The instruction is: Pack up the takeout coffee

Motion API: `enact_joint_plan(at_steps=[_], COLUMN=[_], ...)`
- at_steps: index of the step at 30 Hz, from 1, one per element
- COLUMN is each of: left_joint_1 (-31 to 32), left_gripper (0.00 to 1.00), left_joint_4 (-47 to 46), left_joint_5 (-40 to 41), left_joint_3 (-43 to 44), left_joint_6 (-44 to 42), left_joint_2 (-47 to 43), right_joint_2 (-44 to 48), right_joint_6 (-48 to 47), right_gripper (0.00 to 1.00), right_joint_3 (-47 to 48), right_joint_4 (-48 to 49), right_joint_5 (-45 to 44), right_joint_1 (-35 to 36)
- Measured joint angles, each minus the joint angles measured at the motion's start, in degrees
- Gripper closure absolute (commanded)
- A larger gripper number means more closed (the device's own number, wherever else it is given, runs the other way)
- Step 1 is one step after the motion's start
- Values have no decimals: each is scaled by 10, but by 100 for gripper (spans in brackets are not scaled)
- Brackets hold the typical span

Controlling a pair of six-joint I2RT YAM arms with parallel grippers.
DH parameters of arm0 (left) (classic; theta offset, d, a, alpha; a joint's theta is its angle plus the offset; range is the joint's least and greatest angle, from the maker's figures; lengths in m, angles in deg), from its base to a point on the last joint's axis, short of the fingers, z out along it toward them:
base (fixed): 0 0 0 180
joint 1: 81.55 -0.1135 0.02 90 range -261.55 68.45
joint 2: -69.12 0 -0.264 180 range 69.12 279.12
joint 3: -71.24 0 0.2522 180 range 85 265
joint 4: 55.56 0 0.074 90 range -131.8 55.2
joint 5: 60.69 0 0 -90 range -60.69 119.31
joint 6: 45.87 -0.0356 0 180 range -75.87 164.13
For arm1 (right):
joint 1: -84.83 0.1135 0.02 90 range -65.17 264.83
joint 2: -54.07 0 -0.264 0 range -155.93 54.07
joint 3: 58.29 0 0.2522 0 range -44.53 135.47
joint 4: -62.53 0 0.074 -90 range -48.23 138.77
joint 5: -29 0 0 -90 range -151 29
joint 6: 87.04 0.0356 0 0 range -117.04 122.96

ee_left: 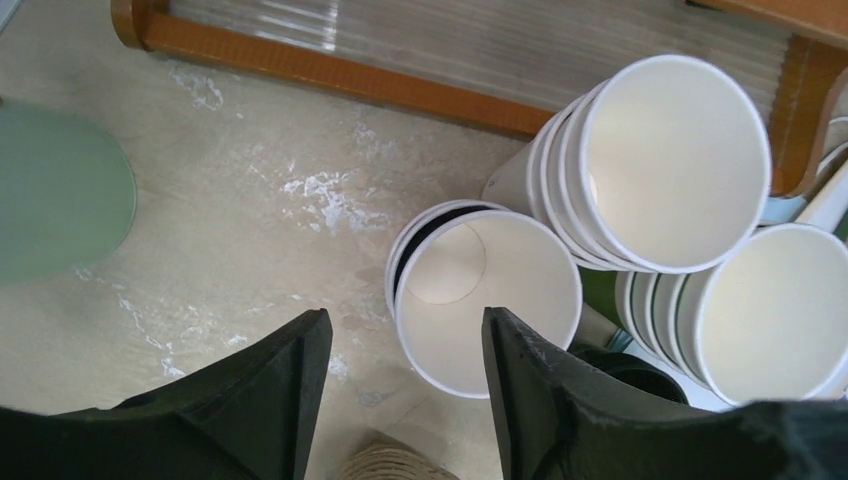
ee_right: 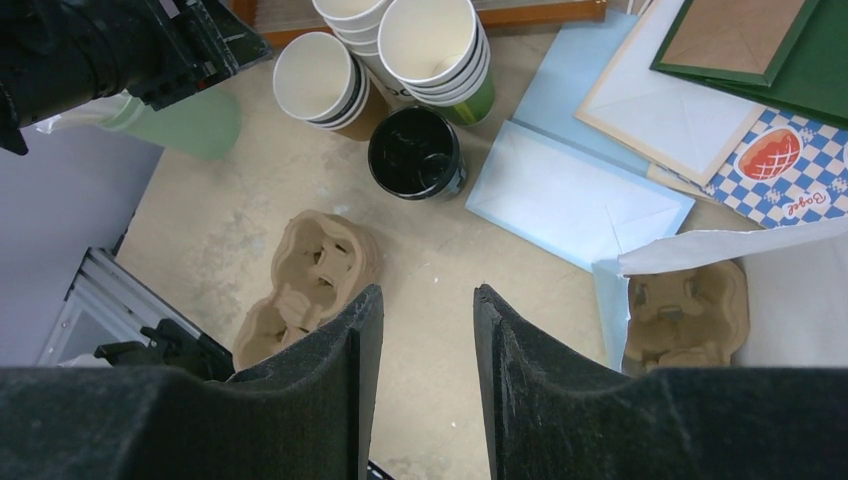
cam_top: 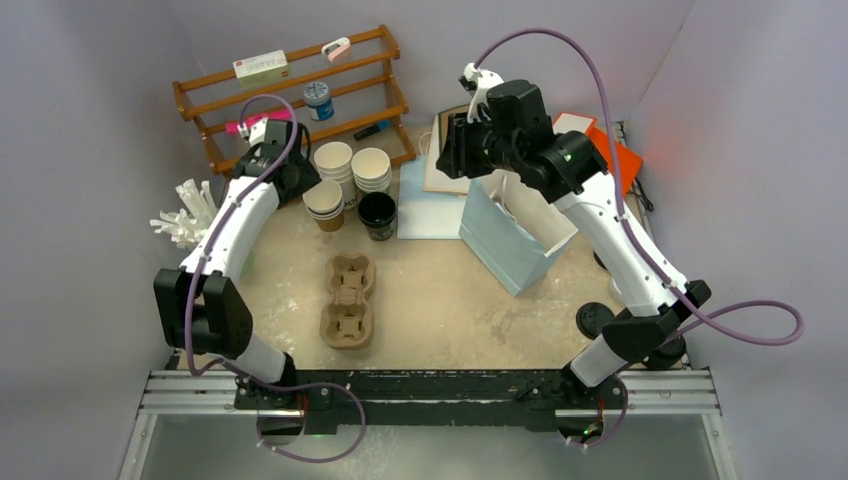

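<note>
— black fingers of the left gripper (ee_left: 400, 318), spread apart in the left wrist view; nothing pinched, bare table (ee_left: 230, 250) showing in the gap.
— touching anything?
— hard to say. one fingertip (ee_left: 505, 345) laid across the near rim of a white paper cup (ee_left: 490, 280), lidless, nested in others with dark bands; contact or a mere overlap, cannot tell.
— and further out?
— first stack of lidless white cups (ee_left: 670, 160) just beside that cup, second stack (ee_left: 775, 310) next to it, then the wooden rack (ee_left: 330, 75) along the far side. pale green round shape (ee_left: 60, 190) at the edge of that view, too blurred to name.
— right gripper (ee_right: 427, 295)?
— parted as well, with a narrower gap; holding nothing, hung high above the table, near the open pale blue paper bag (cam_top: 505, 240).
— below it?
— from the right wrist: pulp cup carrier (ee_right: 310, 275) lying flat on the table, well apart from the cups; second carrier (ee_right: 685, 315) down inside the open bag; cup with a black inside (ee_right: 414, 152) just beside the white stacks; past those, a pale blue flat bag (ee_right: 570, 195), a dark green bag (ee_right: 820, 85), a blue-checked bag (ee_right: 790, 170) printed "bagel".
— takeout coffee, the lidded one?
— cannot tell where; not to be picked out in any of the three views, every cup in sight lidless.
</note>
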Motion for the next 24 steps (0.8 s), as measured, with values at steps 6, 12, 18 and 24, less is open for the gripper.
enact_joint_plan(at_steps=[6,12,18,24], left_joint_1=[0,0,0,0], left_gripper=[46,53,57,77], left_joint_4=[-14,-18,-19,-18], left_joint_5=[-10,-17,-17,-10], left_joint_3=[-16,-23,-31,-33], left_joint_6=[4,7,10,14], left_joint_2=[15,37,38,38], right_joint_2=[6,6,9,9], right_joint_6=[0,0,0,0], right_gripper=[58,58,58,58], right_joint_3=[-11,-18,-26,-26], right_joint_4=[1,0,1,2], right_joint_5=[1,1,1,1], right_joint_1=[0,0,0,0])
